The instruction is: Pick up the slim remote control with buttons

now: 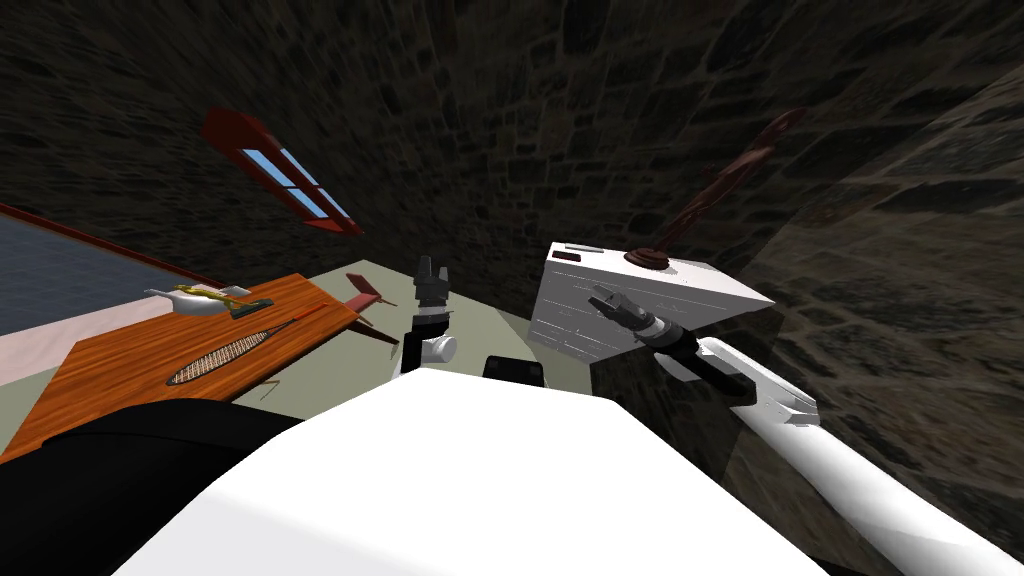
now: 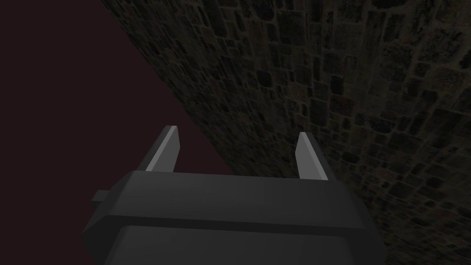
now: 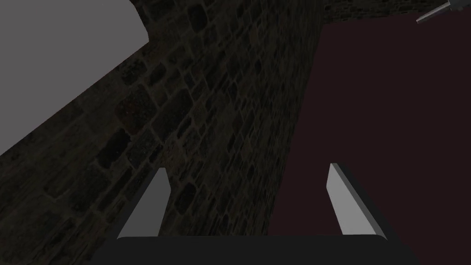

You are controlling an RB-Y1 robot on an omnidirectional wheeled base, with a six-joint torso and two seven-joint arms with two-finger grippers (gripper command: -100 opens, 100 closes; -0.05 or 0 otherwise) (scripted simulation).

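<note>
The remote [image 1: 567,257], as I judge it, is the slim dark bar lying flat on the white cabinet [image 1: 700,283], near the top's far corner at about 1 o'clock from me. The right end effector [image 1: 600,294], blades spread with nothing between them [image 3: 248,168], hangs in front of the cabinet's face, below the level of the top and apart from the remote.

Driving forward from here could ram the blades into the cabinet front. Coming over the edge too low could shove the flat remote off the back. A wide swing could clip the lamp [image 1: 648,258] standing at 3 o'clock from the remote.

The left end effector [image 1: 432,268], also spread and empty [image 2: 237,135], is raised at 12 o'clock.

No buttons can be made out on the bar. A second dark slim thing [image 1: 250,308] lies on the worktop [image 1: 130,365] at 10 o'clock and could be mistaken for the target. The lamp's upper part fades into the dark wall.
</note>
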